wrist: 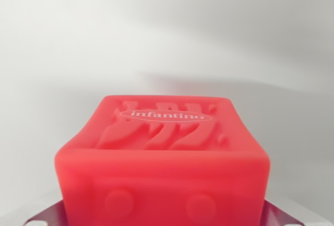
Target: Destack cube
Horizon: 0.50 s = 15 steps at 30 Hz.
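In the wrist view I am looking at a red cube (162,168) filling the lower middle of the frame, its top face showing raised wavy relief and a white oval reading "infantino". Its near face is showing two round bumps. Metallic purple gripper parts (284,216) are peeking out on both sides of the cube at the bottom edge. I cannot tell whether the jaws are clamping it. A pale blurred surface (167,38) is lying behind.

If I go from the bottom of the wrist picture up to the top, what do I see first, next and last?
Dark metal plate with small holes peeking out at the bottom corners → soft red rubbery cube with raised shapes and the word "infantino" on top → plain white blurry surface behind it.
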Each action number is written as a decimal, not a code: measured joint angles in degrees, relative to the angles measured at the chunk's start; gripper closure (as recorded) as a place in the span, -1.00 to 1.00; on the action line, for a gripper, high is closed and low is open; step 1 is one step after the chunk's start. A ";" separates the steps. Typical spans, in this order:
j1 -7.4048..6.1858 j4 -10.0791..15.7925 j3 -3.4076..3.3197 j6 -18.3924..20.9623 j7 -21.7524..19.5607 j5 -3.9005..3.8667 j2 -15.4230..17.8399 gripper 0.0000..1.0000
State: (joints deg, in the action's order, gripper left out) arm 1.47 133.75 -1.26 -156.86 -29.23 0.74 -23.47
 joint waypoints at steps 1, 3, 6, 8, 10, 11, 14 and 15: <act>0.02 -0.09 0.02 -0.30 0.00 0.00 -0.38 1.00; 0.04 -0.19 0.05 -0.74 0.00 0.00 -0.93 1.00; 0.07 -0.38 0.11 -1.55 0.01 0.01 -1.92 1.00; 0.10 -0.49 0.14 -1.89 0.01 0.01 -2.40 1.00; 0.14 -0.66 0.18 -2.33 0.01 0.01 -3.01 1.00; 0.17 -0.76 0.20 -2.60 0.01 0.01 -3.34 1.00; 0.22 -0.93 0.25 -3.14 0.01 0.01 -4.05 1.00; 0.23 -0.99 0.25 -3.33 0.01 0.01 -4.29 1.00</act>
State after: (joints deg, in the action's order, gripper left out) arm 1.71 132.76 -1.01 -160.20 -29.22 0.75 -27.76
